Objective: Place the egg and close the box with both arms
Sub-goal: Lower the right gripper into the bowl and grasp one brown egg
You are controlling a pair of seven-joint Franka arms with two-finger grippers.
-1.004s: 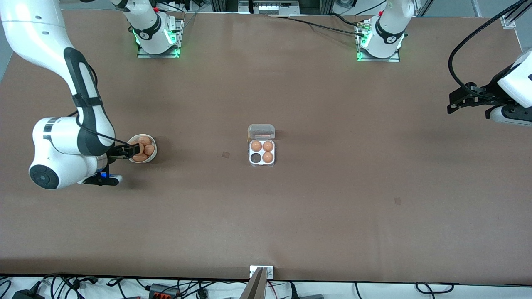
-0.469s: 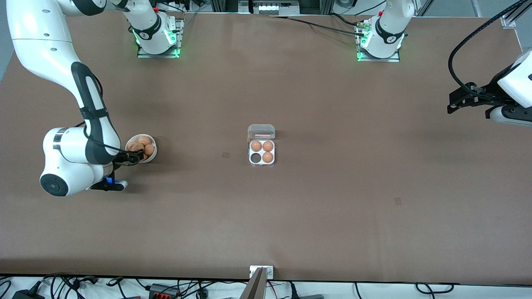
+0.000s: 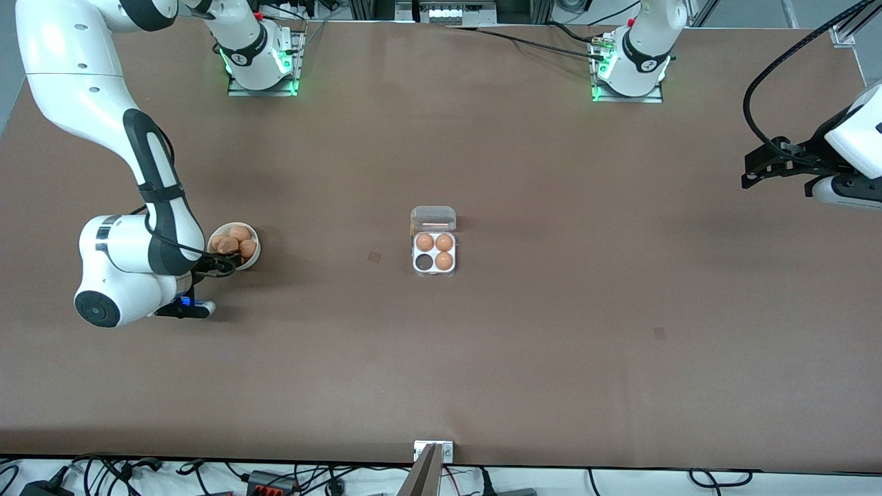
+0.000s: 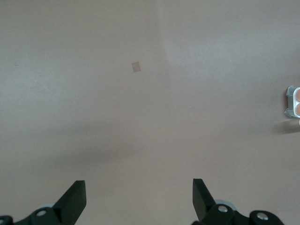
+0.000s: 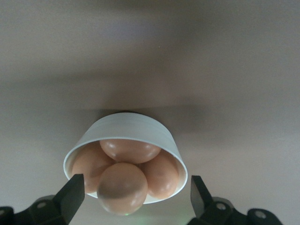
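Egg (image 5: 122, 187) atop bowl (image 5: 136, 125) pile, between wide-spread right gripper (image 5: 136, 194) fingers, seemingly untouched. Left gripper (image 4: 136, 199) waiting, spread, empty.

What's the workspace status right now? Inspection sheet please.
Surface: brown table, a few small dark patches.
Job's things: box mid-table, lid open, three eggs in, one cell empty; white bowl of eggs toward the right arm's end.
Clutter: nothing seen.
Grippers: right end effector open at the bowl, straddling the top egg, not gripping; left end effector open over bare table, waiting.
Cables: black cable looping to the left arm; more along the table edges.
Surroundings: base plates lit green.
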